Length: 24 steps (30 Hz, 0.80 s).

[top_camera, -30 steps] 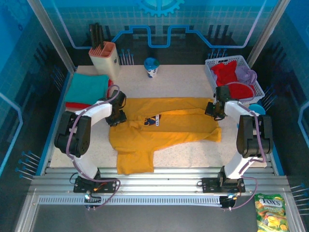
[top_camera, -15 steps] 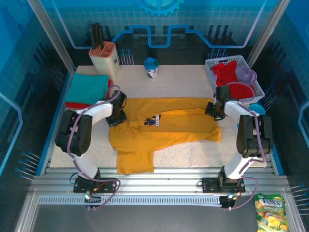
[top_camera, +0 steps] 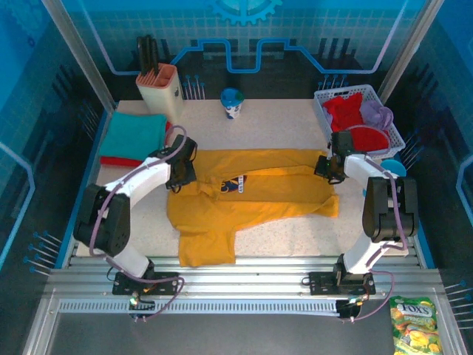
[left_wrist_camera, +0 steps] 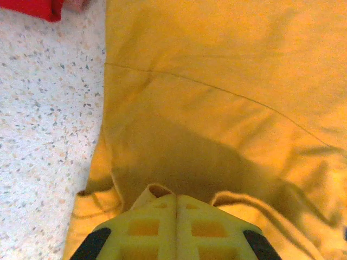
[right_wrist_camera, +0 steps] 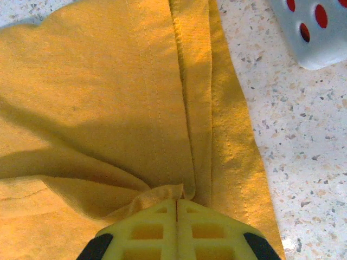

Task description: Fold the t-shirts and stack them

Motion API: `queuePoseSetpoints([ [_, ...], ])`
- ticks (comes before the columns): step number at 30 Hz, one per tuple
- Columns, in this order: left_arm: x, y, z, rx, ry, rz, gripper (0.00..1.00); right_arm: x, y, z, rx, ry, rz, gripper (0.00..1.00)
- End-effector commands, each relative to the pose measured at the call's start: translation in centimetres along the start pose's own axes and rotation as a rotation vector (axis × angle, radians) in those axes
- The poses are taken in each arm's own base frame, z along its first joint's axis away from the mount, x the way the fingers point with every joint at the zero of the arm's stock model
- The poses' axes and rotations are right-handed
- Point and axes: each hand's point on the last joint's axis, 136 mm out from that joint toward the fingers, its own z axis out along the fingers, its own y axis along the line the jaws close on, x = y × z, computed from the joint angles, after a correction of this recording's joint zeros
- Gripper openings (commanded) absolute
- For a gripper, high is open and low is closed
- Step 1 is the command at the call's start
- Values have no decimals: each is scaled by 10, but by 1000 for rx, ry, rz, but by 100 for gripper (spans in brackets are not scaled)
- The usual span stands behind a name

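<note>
Two grips start the fold: right end effector (top_camera: 329, 168) pinches the yellow t-shirt (top_camera: 251, 200); next, open left end effector to grip it too.

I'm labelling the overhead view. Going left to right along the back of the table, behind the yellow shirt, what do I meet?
Beige holder of dark tools → blue-lidded cup → white basket.
</note>
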Motion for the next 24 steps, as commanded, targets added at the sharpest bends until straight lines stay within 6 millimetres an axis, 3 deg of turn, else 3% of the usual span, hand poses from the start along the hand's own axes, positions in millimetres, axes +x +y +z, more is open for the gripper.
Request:
queuePoseSetpoints([
  [1, 14, 16, -20, -86, -13, 78, 0, -2, -2, -10, -2, -15, 14, 0],
  [7, 49, 35, -29, -191, 6, 125, 0, 0, -3, -10, 1, -7, 16, 0],
  [13, 79, 59, -16, -342, 66, 178, 0, 5, -5, -7, 8, 4, 18, 0],
  [15, 80, 54, -12, -351, 76, 200, 9, 7, -7, -6, 12, 7, 19, 0],
  [18, 77, 43, -12, -336, 68, 232, 15, 8, -8, -6, 19, 8, 12, 0],
  [19, 77, 44, -13, -339, 72, 237, 23, 8, -9, -7, 22, 9, 14, 0],
  [21, 73, 45, -18, -363, 75, 249, 63, 7, -10, -8, 28, 9, 13, 0],
  [22, 70, 46, -21, -371, 73, 252, 76, 6, -10, -8, 29, 7, 14, 0],
  [24, 63, 48, -29, -377, 66, 242, 81, 5, -13, -7, 48, 14, 19, 0],
])
